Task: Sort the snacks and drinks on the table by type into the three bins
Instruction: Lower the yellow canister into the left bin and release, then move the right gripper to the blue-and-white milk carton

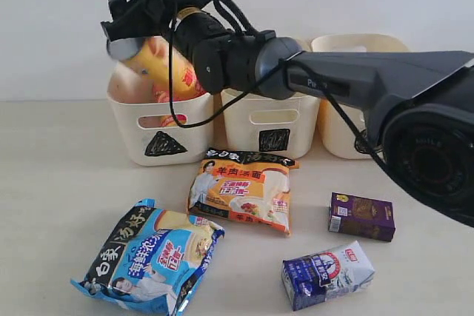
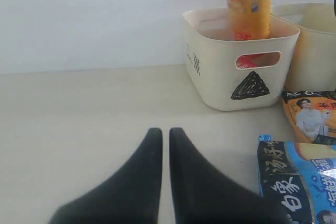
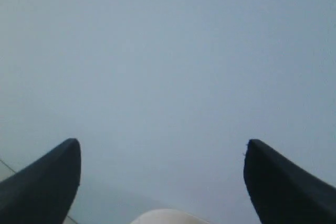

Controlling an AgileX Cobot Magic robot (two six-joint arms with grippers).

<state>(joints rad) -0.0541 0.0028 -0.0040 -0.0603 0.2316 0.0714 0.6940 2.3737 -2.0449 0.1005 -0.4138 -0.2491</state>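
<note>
A yellow chip tube (image 1: 159, 64) (image 2: 249, 11) leans in the triangle bin (image 1: 141, 138) (image 2: 215, 77), its grey cap up. Something pink-red shows through that bin's handle slot. My right gripper (image 1: 122, 24) (image 3: 163, 148) hovers just above the tube's top, open, with only wall between its fingers. On the table (image 1: 59, 205) lie a blue-white noodle bag (image 1: 152, 257) (image 2: 299, 182), an orange-white noodle bag (image 1: 244, 190) (image 2: 312, 116), a small purple box (image 1: 361, 217) and a blue-white carton (image 1: 326, 274). My left gripper (image 2: 165, 129) is shut and empty, well above the table.
The square bin (image 1: 270, 120) stands in the middle and a third bin (image 1: 341, 135) at the right, its mark mostly hidden by the right arm (image 1: 355, 79). That arm reaches across above all three bins. A pale wall rises behind them.
</note>
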